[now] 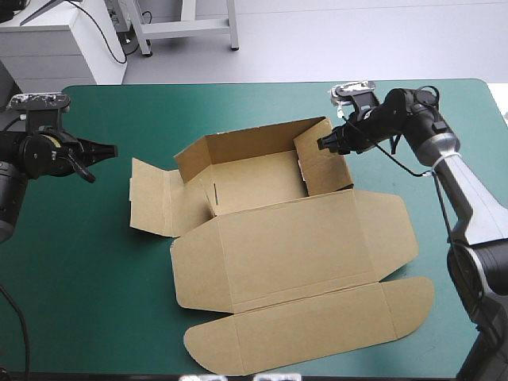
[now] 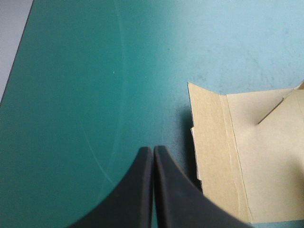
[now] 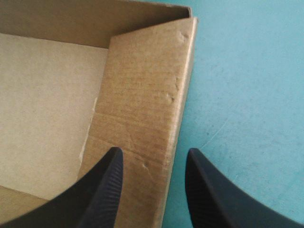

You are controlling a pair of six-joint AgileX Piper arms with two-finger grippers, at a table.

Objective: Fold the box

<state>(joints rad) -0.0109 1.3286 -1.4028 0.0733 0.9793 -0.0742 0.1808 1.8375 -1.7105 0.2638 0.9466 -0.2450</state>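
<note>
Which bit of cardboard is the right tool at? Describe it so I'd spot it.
On the teal-green table lies a brown box, half raised at its far side. Its short end wall on the right stands upright at the open right tool; the left end flap leans outward, partly raised.

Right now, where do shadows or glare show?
High view: even light, thin shadow under the left flap of the box. Left wrist view: shadow on the teal-green cover beside the flap, sheen farther off. Right wrist view: wall beyond the fingers shaded.

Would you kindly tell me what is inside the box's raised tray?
Only its bare brown floor shows inside the box; nothing lies there. The right wall, straddled by the open right claw, covers the floor strip beneath it.
</note>
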